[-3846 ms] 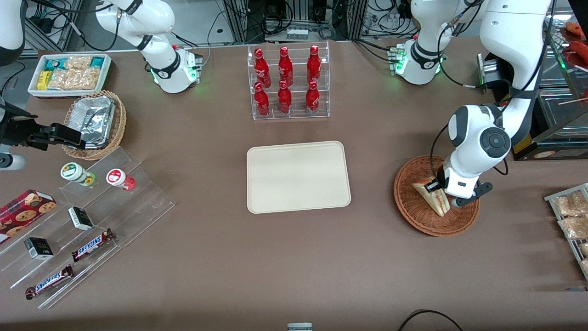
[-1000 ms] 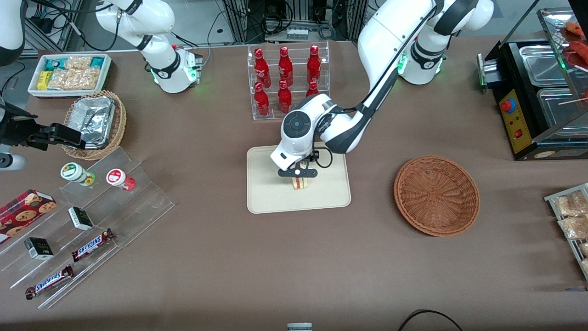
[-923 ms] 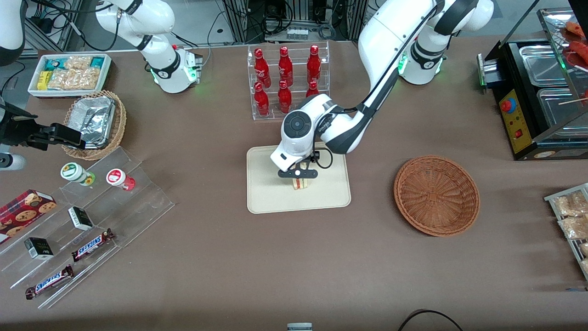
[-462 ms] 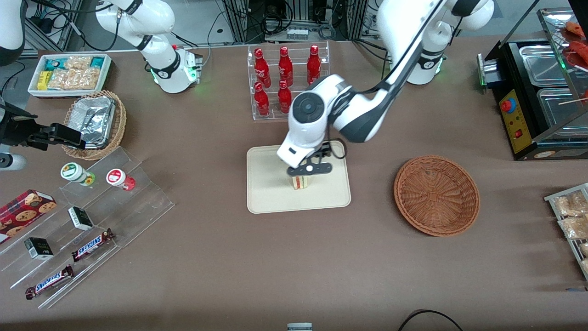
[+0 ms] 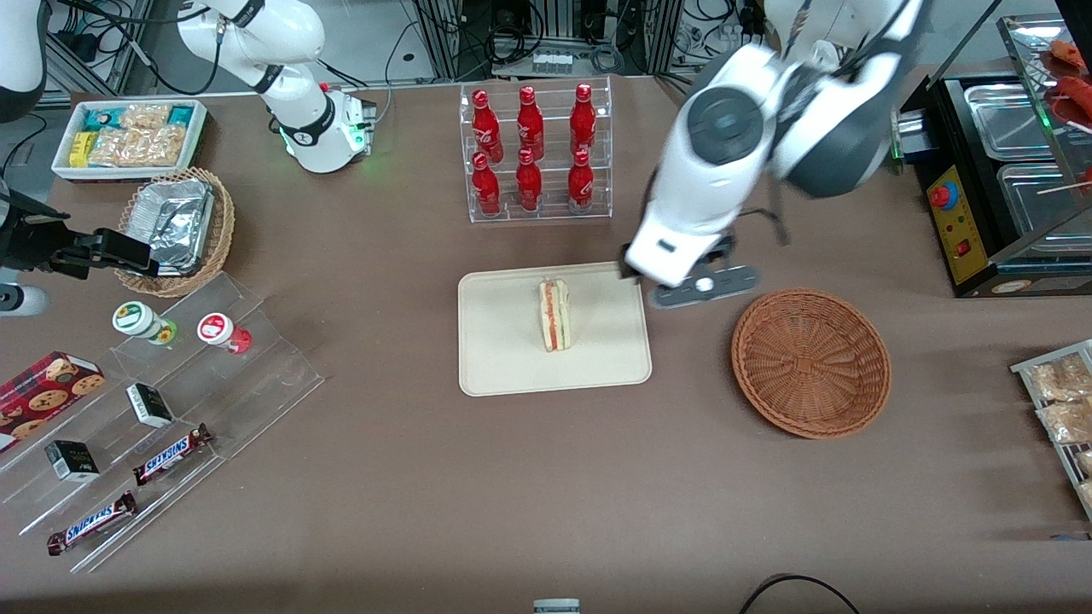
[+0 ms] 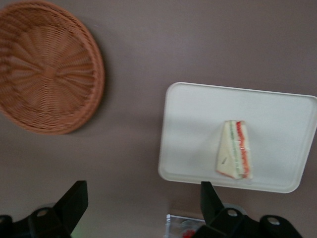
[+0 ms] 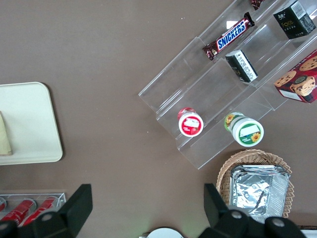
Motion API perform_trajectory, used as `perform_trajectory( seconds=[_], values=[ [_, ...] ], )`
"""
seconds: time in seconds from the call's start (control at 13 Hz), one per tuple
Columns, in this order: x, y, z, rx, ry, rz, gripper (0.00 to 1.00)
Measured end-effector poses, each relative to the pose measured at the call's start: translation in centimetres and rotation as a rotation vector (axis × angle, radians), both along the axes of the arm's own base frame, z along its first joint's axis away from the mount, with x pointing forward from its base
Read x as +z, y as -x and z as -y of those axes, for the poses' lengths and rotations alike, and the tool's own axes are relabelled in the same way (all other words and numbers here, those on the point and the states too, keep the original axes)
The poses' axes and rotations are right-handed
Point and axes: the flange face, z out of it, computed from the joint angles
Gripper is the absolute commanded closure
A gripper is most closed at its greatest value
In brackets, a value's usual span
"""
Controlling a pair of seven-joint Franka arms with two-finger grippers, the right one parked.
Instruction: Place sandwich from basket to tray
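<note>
Cream triangular sandwich [image 5: 554, 315] with red-green filling stands on edge on the flat beige tray [image 5: 495, 358]. Round reddish wicker basket [image 5: 810, 362] empty. Gripper [image 5: 701, 287] raised between them, spread wide, holding nothing. Risk: sandwich tipping over if the tray is jolted.

Robot lab mocked as snack shop: bottle rack [image 5: 535, 152], candy shelves [image 5: 162, 418], cabling.

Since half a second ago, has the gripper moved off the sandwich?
Yes. The gripper, open and empty, has lifted away from the sandwich on the tray toward the basket, now past the tray's edge.
</note>
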Motion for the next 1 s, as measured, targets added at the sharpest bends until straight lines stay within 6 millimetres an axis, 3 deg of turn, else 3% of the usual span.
perform_trajectory(
  seconds=[0.23,0.46,0.77,1.0],
  values=[
    [4.6,-0.9,-9.2,-0.062,0.002,0.005,0.00],
    [6.7,-1.2,-17.1,-0.134,0.007,-0.011,0.00],
    [6.7,-1.8,-23.4,-0.205,0.027,-0.034,0.00],
    [6.7,-2.0,-26.1,-0.222,0.037,-0.039,0.00]
  ],
)
